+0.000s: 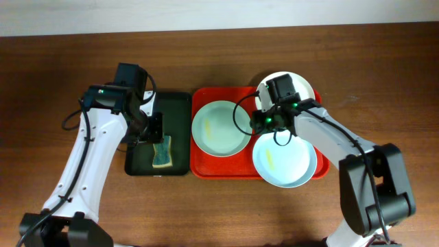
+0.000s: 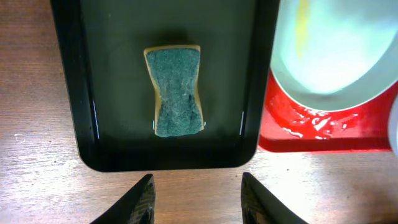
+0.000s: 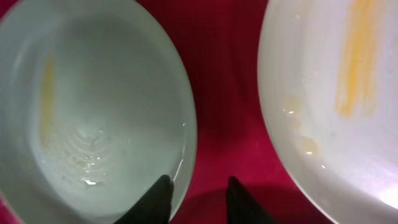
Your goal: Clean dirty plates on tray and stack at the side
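Observation:
Three plates lie on the red tray [image 1: 200, 165]. A pale mint plate [image 1: 219, 128] sits at its left, a white plate [image 1: 302, 86] at the back right and another pale plate [image 1: 285, 161] at the front right. In the right wrist view the mint plate [image 3: 93, 106] and the white plate [image 3: 336, 93] both carry yellow smears. My right gripper [image 3: 198, 199] stands open astride the mint plate's right rim. One finger is inside the rim and the other is over the red tray [image 3: 227, 93]. My left gripper [image 2: 197, 199] hangs open and empty above the dark green tray.
A green-topped sponge [image 2: 177, 91] lies on the dark green tray [image 2: 74, 124], which sits just left of the red tray [image 2: 323, 134]. In the overhead view the sponge [image 1: 162, 152] is at that tray's front. Brown wooden table [image 1: 55, 68] surrounds both trays.

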Robot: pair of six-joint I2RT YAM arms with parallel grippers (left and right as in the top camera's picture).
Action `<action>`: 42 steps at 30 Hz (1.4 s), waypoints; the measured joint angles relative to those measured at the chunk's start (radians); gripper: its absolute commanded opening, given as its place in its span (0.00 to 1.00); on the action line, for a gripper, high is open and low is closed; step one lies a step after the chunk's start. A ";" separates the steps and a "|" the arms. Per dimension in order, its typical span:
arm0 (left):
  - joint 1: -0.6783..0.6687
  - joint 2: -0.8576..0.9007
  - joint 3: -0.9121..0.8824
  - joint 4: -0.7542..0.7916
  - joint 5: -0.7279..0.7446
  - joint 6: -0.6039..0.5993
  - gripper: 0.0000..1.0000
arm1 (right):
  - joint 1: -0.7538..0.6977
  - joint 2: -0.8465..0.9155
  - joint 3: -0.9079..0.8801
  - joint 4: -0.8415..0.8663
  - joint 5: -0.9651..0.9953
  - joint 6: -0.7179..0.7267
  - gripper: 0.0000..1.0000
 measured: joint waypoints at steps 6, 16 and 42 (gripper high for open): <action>0.000 0.001 -0.030 0.031 -0.004 0.000 0.47 | 0.002 0.034 0.000 0.018 0.011 0.000 0.27; 0.000 0.002 -0.030 0.051 -0.005 0.000 0.55 | 0.002 0.047 0.000 0.063 0.004 0.055 0.10; 0.000 0.002 -0.030 0.056 -0.005 0.000 0.50 | 0.011 0.062 -0.001 -0.018 -0.040 0.214 0.28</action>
